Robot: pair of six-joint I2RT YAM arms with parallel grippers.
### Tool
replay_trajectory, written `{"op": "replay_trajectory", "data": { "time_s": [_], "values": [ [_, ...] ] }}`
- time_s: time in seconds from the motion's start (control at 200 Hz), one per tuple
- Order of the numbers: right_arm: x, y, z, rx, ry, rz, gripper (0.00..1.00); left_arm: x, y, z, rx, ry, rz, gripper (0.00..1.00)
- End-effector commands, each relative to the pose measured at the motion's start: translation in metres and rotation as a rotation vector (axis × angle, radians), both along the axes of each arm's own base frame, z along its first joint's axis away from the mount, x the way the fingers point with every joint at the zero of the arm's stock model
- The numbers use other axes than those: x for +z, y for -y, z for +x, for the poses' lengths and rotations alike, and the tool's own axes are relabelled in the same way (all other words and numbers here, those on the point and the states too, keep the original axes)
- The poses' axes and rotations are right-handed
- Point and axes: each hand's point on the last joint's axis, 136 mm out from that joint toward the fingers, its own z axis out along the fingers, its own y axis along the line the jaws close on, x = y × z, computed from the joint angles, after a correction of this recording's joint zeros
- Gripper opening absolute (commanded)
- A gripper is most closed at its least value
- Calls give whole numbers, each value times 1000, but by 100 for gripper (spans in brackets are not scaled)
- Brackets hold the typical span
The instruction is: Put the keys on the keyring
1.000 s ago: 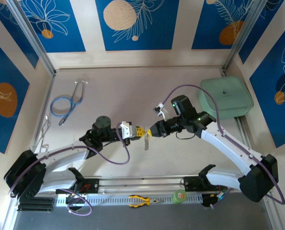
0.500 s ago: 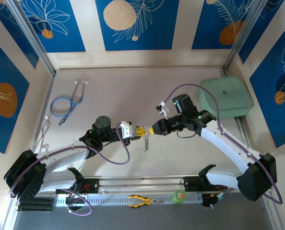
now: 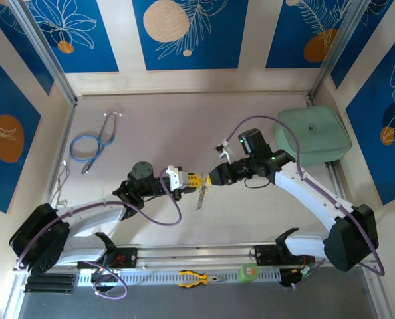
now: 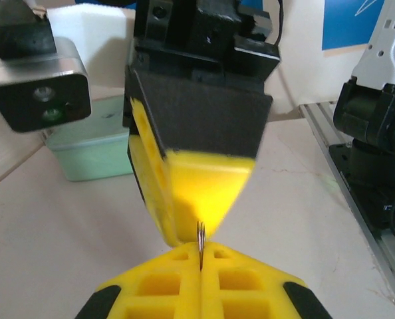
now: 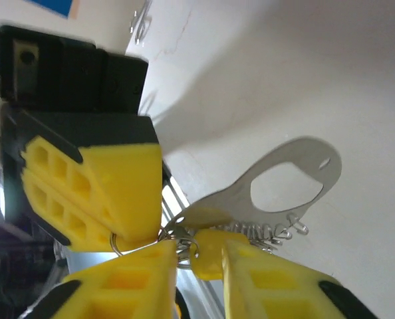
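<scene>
In the top view my left gripper (image 3: 189,179) and right gripper (image 3: 212,178) meet tip to tip above the table's middle, and the keyring (image 3: 201,197) dangles below them. The left gripper (image 4: 201,249) is shut on a thin silver ring (image 4: 200,240) of the keyring. In the right wrist view the keyring's pale flat loop (image 5: 297,174) and its row of little rings (image 5: 267,232) hang behind my right gripper (image 5: 201,256). That gripper's jaws stand apart with the yellow key head (image 5: 214,258) beyond their tips. The key's blade is hidden.
A blue stethoscope (image 3: 91,143) and wire clips (image 3: 61,183) lie at the left. A mint-green case (image 3: 314,136) sits at the back right. Yellow-handled pliers (image 3: 196,278) and a green tape roll (image 3: 249,271) rest on the near rail.
The right gripper's jaws have parted and are clear of the yellow key head. Both grippers have shifted slightly and the hanging keyring has swung a little to the left.
</scene>
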Motion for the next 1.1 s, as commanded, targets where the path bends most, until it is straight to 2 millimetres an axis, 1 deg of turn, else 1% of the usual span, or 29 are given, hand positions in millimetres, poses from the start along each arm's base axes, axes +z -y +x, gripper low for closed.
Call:
{"op": "replay_trajectory", "data": {
  "time_s": [0.0, 0.05, 0.11, 0.21, 0.275, 0.335, 0.415, 0.48, 0.615, 0.755, 0.875, 1.02, 1.09],
  "values": [
    [18, 11, 4, -6, 186, 21, 31, 14, 3, -7, -42, 12, -74, 0],
    [22, 12, 2, 18, 293, 32, 32, 13, 4, -8, -46, 1, -82, 0],
    [28, 8, -6, 84, 449, 66, 32, 13, 5, -8, -53, -8, -91, 0],
    [34, -3, -31, 248, 713, 133, 31, 11, 7, -10, -73, -23, -97, 0],
    [32, -7, -42, 313, 803, 140, 31, 12, 7, -11, -84, -28, -101, 0],
    [26, -8, -42, 332, 810, 116, 31, 12, 8, -12, -92, -31, -102, 0],
    [16, -6, -37, 333, 807, 63, 29, 12, 8, -13, -101, -34, -101, 0],
    [12, -7, -33, 329, 820, 32, 26, 12, 9, -15, -111, -33, -101, 0],
    [11, -5, -26, 305, 867, -9, 21, 12, 8, -16, -119, -34, -99, 0],
    [11, -2, -20, 277, 902, -35, 22, 12, 8, -18, -128, -36, -92, 0],
    [11, 0, -21, 274, 910, -38, 23, 9, 8, -18, -129, -34, -80, 0],
    [11, 2, -31, 289, 921, -9, 20, 8, 8, -17, -119, -25, -70, 0],
    [9, 2, -30, 280, 927, -11, 21, 7, 8, -17, -119, -25, -64, 0]
  ]
}}
